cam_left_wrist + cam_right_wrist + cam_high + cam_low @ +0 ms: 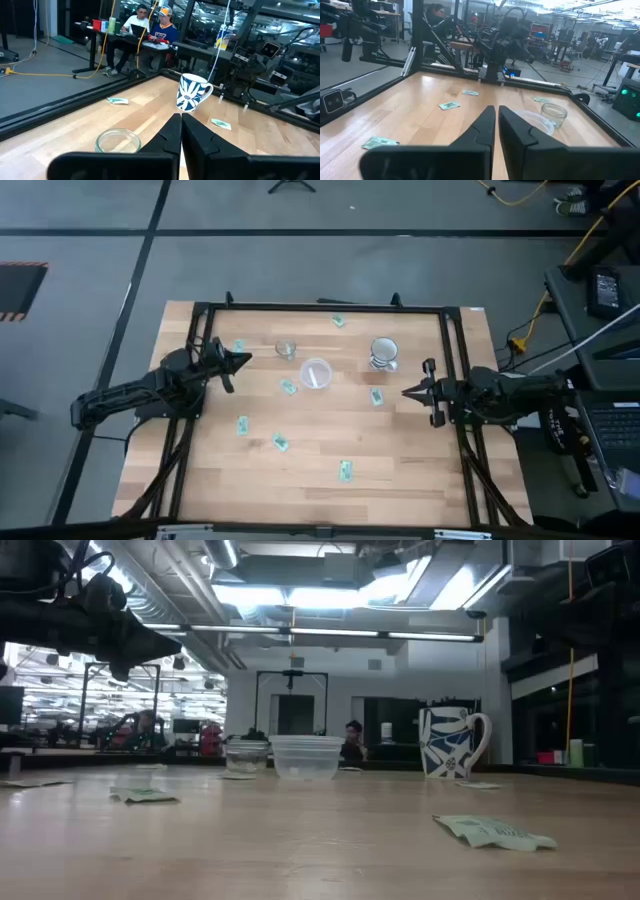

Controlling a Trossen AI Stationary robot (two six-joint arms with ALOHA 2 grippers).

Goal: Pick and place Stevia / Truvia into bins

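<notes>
Several pale green and white sachets lie flat and scattered on the wooden table, among them one beside the cups, one near my right gripper and one toward the near edge. A little clear cup and a wider translucent whitish cup stand upright mid-table. My left gripper is shut and empty, raised above the table left of the clear cup. My right gripper is shut and empty, raised right of the wider cup.
A white mug with a blue pattern stands right of the cups, near the far side. A black frame runs round the table's edges. Bare wood lies between the sachets at the near side.
</notes>
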